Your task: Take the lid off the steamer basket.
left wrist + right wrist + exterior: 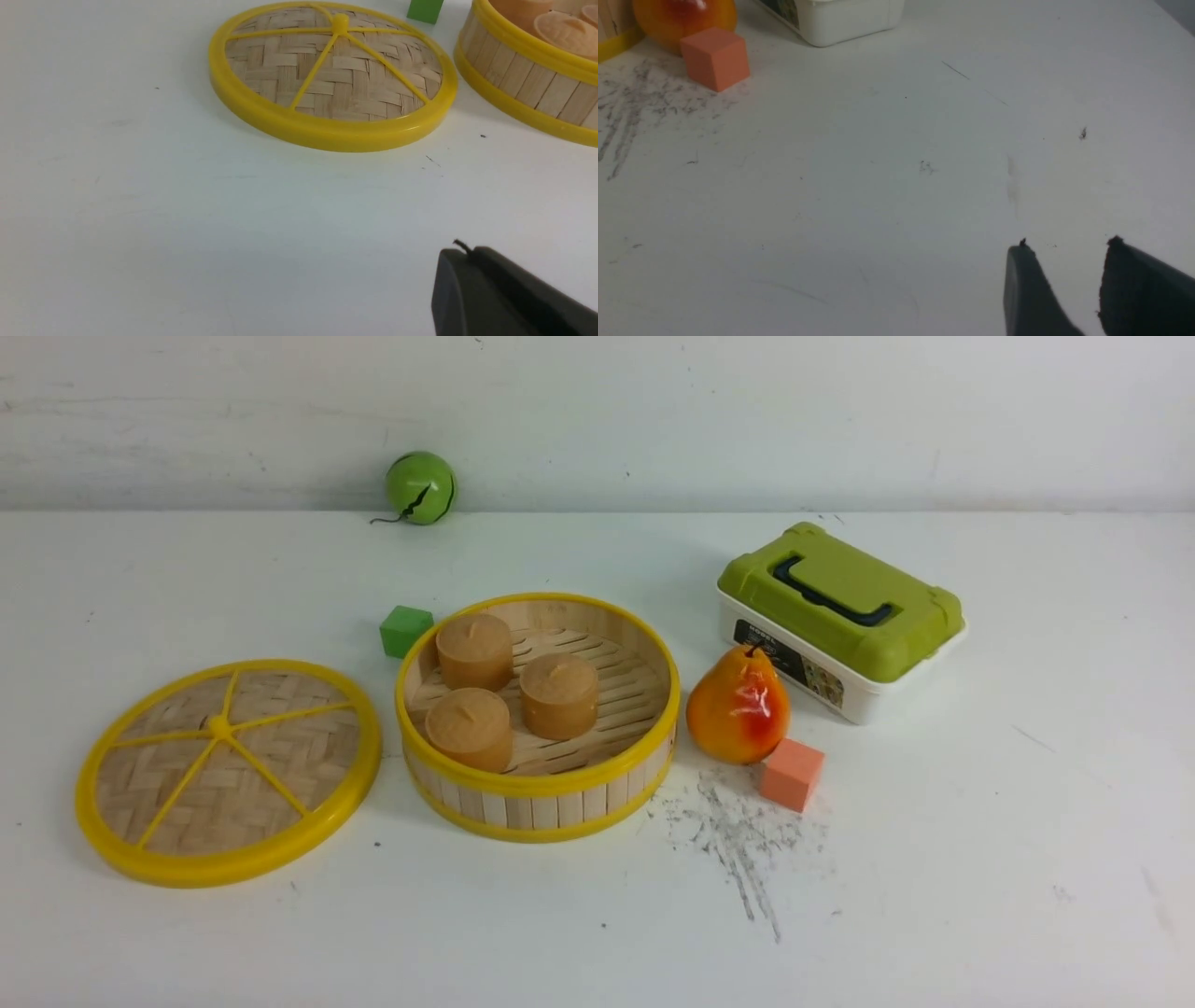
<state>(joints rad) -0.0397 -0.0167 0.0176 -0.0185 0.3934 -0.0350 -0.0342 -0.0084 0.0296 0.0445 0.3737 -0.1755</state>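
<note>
The lid, a woven-bamboo disc with a yellow rim and spokes, lies flat on the table to the left of the steamer basket. The basket stands uncovered with three brown buns inside. The lid also shows in the left wrist view, with the basket's wall beside it. My left gripper is shut and empty, above bare table short of the lid. My right gripper is open and empty over bare table. Neither gripper shows in the front view.
A small green cube sits behind the basket. A pear and an orange cube lie right of the basket. A white box with an olive-green lid stands behind them. A green ball rests by the back wall.
</note>
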